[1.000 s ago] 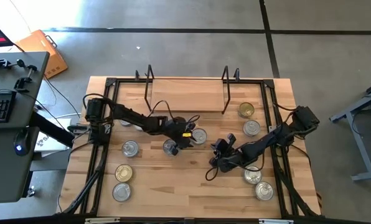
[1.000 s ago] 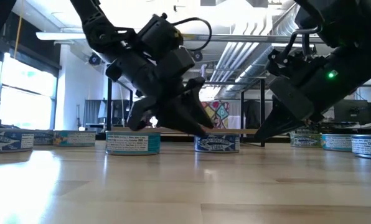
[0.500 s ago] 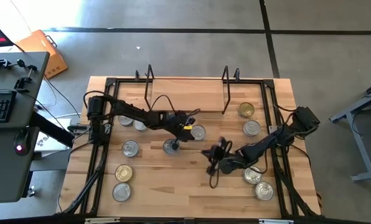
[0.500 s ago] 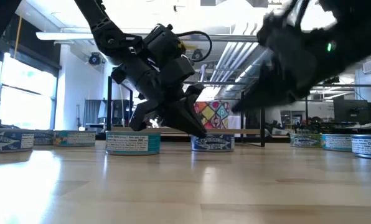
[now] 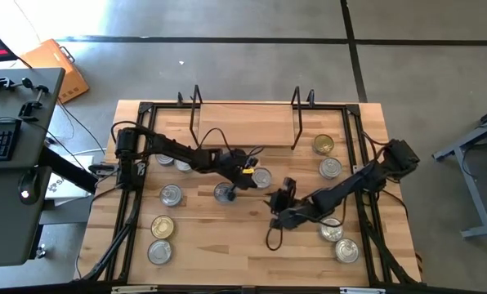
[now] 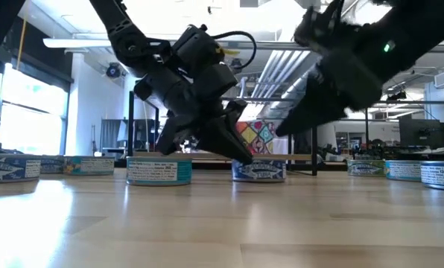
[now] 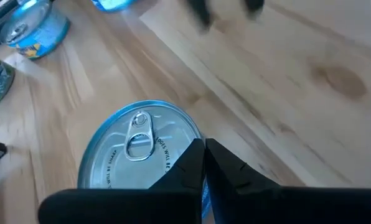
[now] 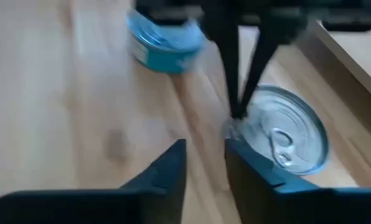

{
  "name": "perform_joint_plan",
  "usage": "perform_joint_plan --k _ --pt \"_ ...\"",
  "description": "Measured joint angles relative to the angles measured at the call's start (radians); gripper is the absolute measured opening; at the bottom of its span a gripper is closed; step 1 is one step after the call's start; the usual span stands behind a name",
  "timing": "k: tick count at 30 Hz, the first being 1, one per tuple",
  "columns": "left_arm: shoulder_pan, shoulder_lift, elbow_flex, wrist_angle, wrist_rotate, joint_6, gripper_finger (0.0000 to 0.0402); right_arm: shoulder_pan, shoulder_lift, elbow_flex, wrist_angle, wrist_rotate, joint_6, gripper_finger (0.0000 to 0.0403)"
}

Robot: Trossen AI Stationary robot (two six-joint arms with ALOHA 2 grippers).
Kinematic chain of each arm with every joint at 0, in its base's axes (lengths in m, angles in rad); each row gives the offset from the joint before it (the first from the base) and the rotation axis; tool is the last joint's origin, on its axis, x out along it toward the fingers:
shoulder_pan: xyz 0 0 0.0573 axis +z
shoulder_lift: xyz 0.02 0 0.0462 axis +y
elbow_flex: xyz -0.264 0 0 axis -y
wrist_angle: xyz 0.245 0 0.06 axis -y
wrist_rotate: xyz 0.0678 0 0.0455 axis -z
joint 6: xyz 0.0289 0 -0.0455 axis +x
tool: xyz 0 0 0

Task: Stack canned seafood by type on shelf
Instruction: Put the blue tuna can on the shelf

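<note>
Several short round tins of canned seafood lie flat on the wooden table. One silver-topped tin [image 5: 261, 177] [image 7: 136, 163] [image 8: 282, 138] lies at mid-table, with another [image 5: 224, 193] just left of it. My left gripper [image 5: 245, 181] [image 7: 204, 146] is shut, its tips at the first tin's rim. My right gripper [image 5: 278, 202] [image 8: 205, 152] hangs open and empty above the table, right of and nearer than that tin. The shelf [image 5: 243, 122], a light board in a black wire frame, stands at the far edge. My left gripper's shut fingertips [image 8: 235, 115] meet the silver-topped tin's rim [image 8: 230, 129] on its left side, slanting down from the table's left. Nothing is between the fingers. The tin lies flat on the table, top up.
More tins lie at the left [image 5: 172, 194], near left [image 5: 160, 238], far right [image 5: 323, 145] and near right [image 5: 339, 240]. A black frame [image 5: 354, 163] runs round the table. Bare wood lies along the near middle [image 5: 243, 253].
My right gripper has risen from the table top, rolled about its own line and drifted a little toward the table's left. My left arm has stayed by the mid-table tin.
</note>
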Motion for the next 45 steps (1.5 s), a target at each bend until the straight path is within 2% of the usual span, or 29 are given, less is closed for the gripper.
perform_joint_plan --k 6,10,17,20,26,32,41,45 --pt "0.003 0.0 0.038 0.005 0.089 -0.091 0.0 -0.023 0.0 -0.001 0.011 -0.019 -0.136 0.0184" --pt "0.008 0.0 0.051 0.008 0.112 -0.145 0.0 -0.02 0.0 -0.001 0.021 -0.02 -0.234 0.0213" --pt "0.008 0.0 0.063 0.015 0.125 -0.189 0.0 -0.022 0.0 -0.002 0.002 -0.024 -0.452 0.0237" --pt "0.008 -0.001 0.063 0.021 0.165 -0.21 0.0 -0.021 0.019 -0.002 -0.005 0.047 -0.558 0.0239" --pt "0.008 -0.002 0.063 0.047 0.169 -0.231 0.0 -0.034 0.06 -0.002 0.006 0.079 -0.576 0.0239" --pt "0.008 -0.002 0.063 0.046 0.168 -0.233 0.0 -0.034 0.081 -0.002 0.021 0.129 -0.542 0.0224" --pt "0.008 -0.007 0.063 0.04 0.163 -0.276 0.0 -0.029 0.081 0.014 0.024 0.132 -0.529 0.0122" --pt "0.008 -0.032 0.063 0.014 0.154 -0.275 0.0004 -0.029 0.08 0.016 0.025 0.139 -0.501 0.0112"
